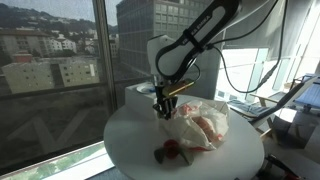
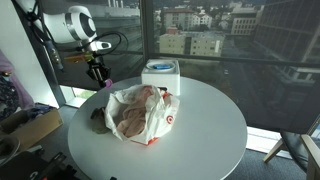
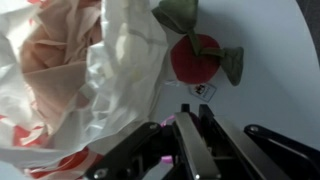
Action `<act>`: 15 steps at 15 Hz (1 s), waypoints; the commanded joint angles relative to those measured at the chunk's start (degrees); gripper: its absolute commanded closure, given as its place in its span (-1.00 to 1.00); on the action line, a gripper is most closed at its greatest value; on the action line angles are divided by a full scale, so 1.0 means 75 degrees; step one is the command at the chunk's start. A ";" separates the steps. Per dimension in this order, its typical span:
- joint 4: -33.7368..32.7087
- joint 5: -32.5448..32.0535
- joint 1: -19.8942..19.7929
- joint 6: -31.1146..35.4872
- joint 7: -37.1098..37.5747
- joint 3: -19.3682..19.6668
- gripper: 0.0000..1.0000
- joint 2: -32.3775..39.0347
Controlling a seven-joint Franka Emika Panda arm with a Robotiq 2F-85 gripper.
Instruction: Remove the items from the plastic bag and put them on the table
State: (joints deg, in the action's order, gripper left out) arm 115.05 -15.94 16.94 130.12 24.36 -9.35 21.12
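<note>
A crumpled white plastic bag [image 1: 205,125] [image 2: 140,112] with red print lies open on the round white table [image 1: 125,135] [image 2: 210,130]. Pale items show inside it. A red toy with green leaves [image 1: 170,150] [image 3: 195,60] lies on the table beside the bag [image 3: 80,70]. My gripper [image 1: 163,112] [image 2: 100,80] hangs well above the table at the bag's edge. In the wrist view its fingers [image 3: 190,110] are shut, and a small pink-purple item shows between them; its shape is mostly hidden.
A white box-shaped appliance [image 1: 145,95] [image 2: 160,73] stands on the table's edge behind the bag, close to my gripper. Large windows run along one side. Cluttered desks and cables [image 1: 270,100] stand beyond the table.
</note>
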 commanded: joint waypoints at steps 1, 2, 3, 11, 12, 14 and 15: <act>-0.0425 0.0066 0.0335 0.0679 -0.0313 0.0005 0.86 0.1140; -0.0471 0.0072 0.0440 0.0758 -0.0366 0.0037 0.86 0.1361; -0.0525 0.0087 0.0517 0.0827 -0.0408 0.0087 0.86 0.1618; -0.1045 0.0011 0.1019 0.1045 -0.0469 0.0440 0.19 0.2459; -0.1077 0.0030 0.1051 0.0927 -0.0478 0.0477 0.18 0.2431; -0.1198 -0.0139 0.1181 0.0506 -0.0349 0.0749 -0.09 0.2305; -0.1236 -0.0192 0.1181 0.0377 -0.0329 0.0858 -0.22 0.2230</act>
State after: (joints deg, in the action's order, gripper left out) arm 107.94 -16.19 24.38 136.67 21.39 -5.64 38.96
